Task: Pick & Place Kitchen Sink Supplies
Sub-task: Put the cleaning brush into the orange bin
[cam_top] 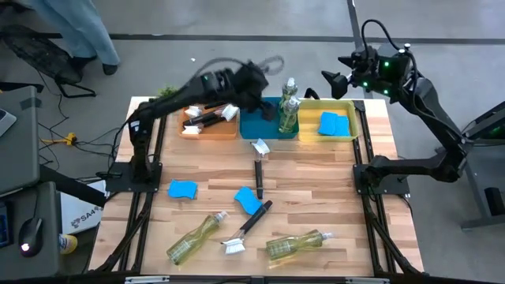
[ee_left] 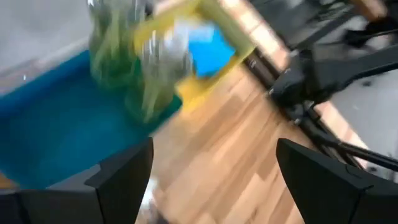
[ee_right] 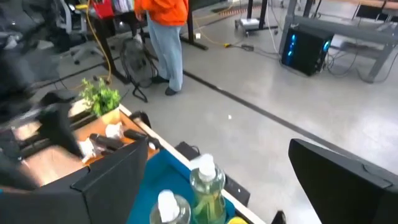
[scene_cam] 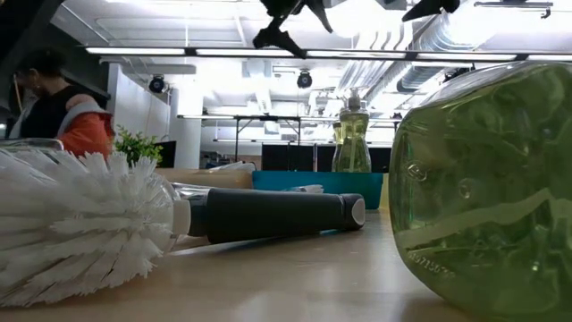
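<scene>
Three bins stand along the far edge. An orange bin [cam_top: 209,126] holds brushes, a teal bin [cam_top: 260,126] holds two upright bottles [cam_top: 288,110], and a yellow bin [cam_top: 335,126] holds blue sponges [cam_top: 334,124]. Loose on the table lie two bottles [cam_top: 197,237] [cam_top: 298,244], two brushes [cam_top: 259,162] [cam_top: 246,227] and two blue sponges [cam_top: 182,189] [cam_top: 247,199]. My left gripper [cam_top: 264,85] [ee_left: 214,155] hovers open over the teal bin, beside the bottles [ee_left: 134,68]. My right gripper [cam_top: 331,79] [ee_right: 217,155] is open, raised above the far edge near the yellow bin.
A small potted plant [cam_top: 166,93] [ee_right: 99,96] stands at the far left corner left of the orange bin. In the low view a brush head [scene_cam: 80,224] and a lying bottle [scene_cam: 483,188] fill the foreground. A person stands on the floor beyond the far edge [ee_right: 161,37].
</scene>
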Available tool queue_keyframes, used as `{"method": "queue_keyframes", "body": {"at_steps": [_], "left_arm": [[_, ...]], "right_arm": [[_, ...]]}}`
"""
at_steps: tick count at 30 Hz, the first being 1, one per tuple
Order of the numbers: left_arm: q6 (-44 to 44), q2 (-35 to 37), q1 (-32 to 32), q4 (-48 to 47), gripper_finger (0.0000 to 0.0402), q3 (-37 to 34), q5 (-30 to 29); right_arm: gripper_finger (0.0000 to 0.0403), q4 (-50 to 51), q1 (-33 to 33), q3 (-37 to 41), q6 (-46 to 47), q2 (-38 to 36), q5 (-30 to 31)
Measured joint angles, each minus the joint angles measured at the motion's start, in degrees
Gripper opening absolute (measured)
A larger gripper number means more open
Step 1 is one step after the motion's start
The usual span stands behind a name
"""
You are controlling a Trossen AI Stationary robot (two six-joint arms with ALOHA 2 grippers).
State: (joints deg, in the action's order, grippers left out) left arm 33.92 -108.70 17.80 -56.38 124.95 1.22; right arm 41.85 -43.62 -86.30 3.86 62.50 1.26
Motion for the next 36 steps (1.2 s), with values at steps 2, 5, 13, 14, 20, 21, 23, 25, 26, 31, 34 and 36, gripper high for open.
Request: {"method": "queue_keyframes", "body": {"at_steps": [2, 5, 13, 14, 20, 21, 23, 25, 26, 31, 34, 36], "left_arm": [[6.2, -0.4, -3.0, -1.7, 0.0335, -0.1, -4.6], [14.2, -1.2, -6.7, -2.9, 0.0335, 0.0, -9.4], [29.1, -6.2, -10.4, -7.0, 0.0335, -3.6, -9.4], [30.4, -7.1, -10.4, -8.7, 0.0335, -4.6, -8.8], [36.4, -11.2, -9.7, -6.5, 0.0335, -10.2, -5.4], [36.8, -11.8, -9.4, -6.6, 0.0335, -11.2, -4.6], [36.9, -12.9, -9.2, -5.3, 0.0335, -13.4, -2.0], [36.9, -13.4, -9.1, -3.0, 0.0335, -15.7, 0.5], [37.2, -13.7, -9.1, -2.2, 0.0335, -16.9, 1.1], [40.0, -14.2, -9.5, 1.5, 0.0335, -22.1, 2.9], [40.9, -14.2, -9.6, 4.3, 0.0335, -25.5, 3.0], [40.9, -14.2, -9.6, 6.0, 0.0335, -27.0, 4.2]], "right_arm": [[0.0385, 0.9, 0.0, 0.0, -0.2, 0.0, 0.0], [0.0385, 2.3, 0.0, 0.0, 0.1, -0.2, -0.3], [0.0385, 4.8, 0.0, 0.0, 0.1, -1.5, -1.5], [0.0385, 4.9, 0.0, 0.0, 0.0, -1.6, -1.5], [0.0385, 7.1, -0.2, 0.0, -0.1, -1.9, -1.8], [0.0385, 7.4, -0.2, 0.0, -0.2, -1.9, -1.8], [0.0385, 7.5, -0.2, 0.0, -0.2, -1.9, -1.8], [0.0385, 8.0, -0.2, 0.0, -0.4, -1.9, -1.8], [0.0385, 8.2, -0.2, 0.0, -0.5, -1.9, -1.9], [0.0385, 8.5, -0.2, 0.0, -1.4, -1.9, -1.9], [0.0385, 8.5, -0.2, 0.0, -1.5, -1.9, -1.9], [0.0385, 8.5, -0.2, 0.0, -1.7, -1.9, -1.9]]}}
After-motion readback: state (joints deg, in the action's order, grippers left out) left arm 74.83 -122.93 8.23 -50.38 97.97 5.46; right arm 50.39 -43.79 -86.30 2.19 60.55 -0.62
